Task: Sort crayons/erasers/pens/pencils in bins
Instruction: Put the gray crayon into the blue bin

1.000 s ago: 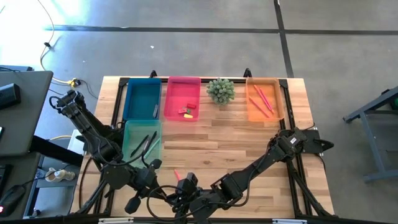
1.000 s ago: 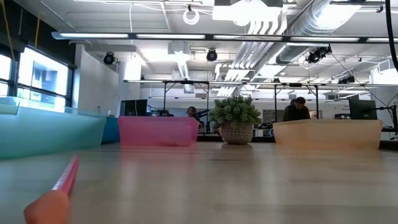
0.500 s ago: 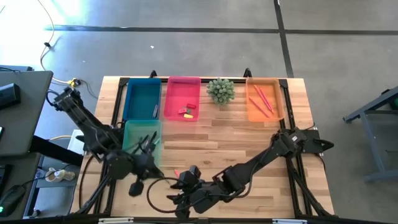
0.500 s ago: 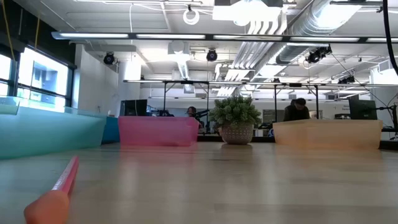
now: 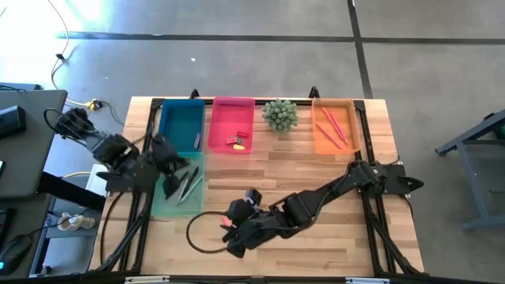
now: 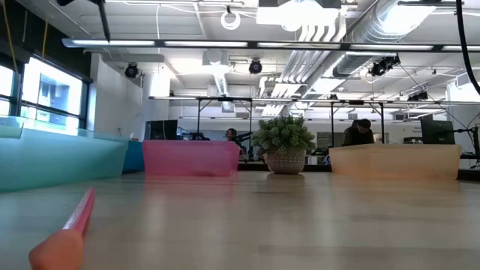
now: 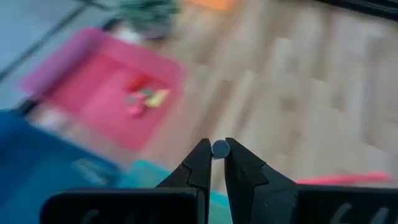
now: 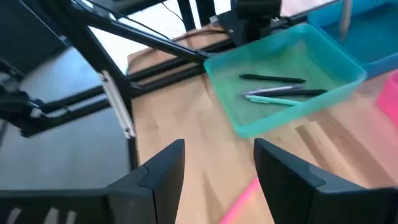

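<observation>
Pencil [image 8: 239, 202] in pink lies on the bare wood just under our spread right gripper [image 5: 234, 225], while our left gripper [image 7: 212, 163], hovering over the teal bin [image 5: 162, 207], pinches a small grey round-ended stick [image 7: 220, 148] between its fingers.

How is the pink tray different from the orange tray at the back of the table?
The pink tray holds a few short chunky erasers in a little cluster; the orange tray holds long thin pencils. The pink tray sits left of the plant, the orange tray right of it. Both are shallow, rectangular and translucent, along the table's far edge.
</observation>
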Available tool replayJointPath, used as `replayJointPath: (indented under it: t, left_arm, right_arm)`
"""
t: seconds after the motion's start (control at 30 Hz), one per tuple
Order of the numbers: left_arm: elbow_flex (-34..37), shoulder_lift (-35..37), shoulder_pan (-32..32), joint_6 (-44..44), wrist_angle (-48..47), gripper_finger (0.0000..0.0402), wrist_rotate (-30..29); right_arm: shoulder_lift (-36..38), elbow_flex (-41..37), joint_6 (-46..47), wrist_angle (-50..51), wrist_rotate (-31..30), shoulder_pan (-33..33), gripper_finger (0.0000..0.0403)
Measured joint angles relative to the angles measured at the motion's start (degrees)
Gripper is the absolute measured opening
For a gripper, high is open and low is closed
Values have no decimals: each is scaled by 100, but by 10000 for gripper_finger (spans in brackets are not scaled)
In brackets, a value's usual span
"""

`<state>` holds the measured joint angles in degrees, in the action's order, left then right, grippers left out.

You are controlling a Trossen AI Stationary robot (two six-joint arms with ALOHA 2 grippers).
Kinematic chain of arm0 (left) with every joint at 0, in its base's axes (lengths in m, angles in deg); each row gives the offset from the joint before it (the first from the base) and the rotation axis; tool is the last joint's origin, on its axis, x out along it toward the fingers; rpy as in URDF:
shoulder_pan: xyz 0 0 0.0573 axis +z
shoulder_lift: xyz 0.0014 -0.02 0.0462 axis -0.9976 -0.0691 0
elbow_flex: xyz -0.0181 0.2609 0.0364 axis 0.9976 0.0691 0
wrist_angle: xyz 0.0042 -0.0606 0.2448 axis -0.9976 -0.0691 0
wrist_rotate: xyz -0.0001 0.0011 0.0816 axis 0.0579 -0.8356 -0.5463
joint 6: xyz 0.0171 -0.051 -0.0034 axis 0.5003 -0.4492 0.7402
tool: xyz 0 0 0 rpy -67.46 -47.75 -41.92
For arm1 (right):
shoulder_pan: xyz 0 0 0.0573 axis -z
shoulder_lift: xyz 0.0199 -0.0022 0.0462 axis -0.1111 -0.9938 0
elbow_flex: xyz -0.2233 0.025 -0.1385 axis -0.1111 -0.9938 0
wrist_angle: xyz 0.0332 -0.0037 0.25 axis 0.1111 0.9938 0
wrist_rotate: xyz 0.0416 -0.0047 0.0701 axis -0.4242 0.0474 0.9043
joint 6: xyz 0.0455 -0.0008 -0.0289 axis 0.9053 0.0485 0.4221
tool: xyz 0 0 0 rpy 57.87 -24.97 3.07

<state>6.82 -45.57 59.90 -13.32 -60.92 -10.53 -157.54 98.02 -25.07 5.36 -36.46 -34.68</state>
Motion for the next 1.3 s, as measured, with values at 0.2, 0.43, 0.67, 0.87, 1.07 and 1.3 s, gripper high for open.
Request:
replayJointPath:
  t: [0.2,0.43,0.67,0.87,1.07,1.3]
  left_arm:
    - [0,342,1010,-184,-819,13,-381]
    - [95,202,2653,301,-929,13,-316]
    - [670,-54,4313,1032,-740,13,525]
    - [926,-199,5396,1665,-96,12,1343]
    - [935,-533,6189,2181,313,15,1975]
    - [936,-1247,6750,2536,349,18,2485]
  right_arm:
    - [0,0,-146,443,404,302,183]
    - [0,0,-389,891,776,657,183]
    - [0,0,-389,1442,1064,985,183]
    - [0,0,-402,1628,1366,1186,183]
    - [0,0,-643,1629,1502,1259,183]
    - [0,0,-730,1685,1508,1255,183]
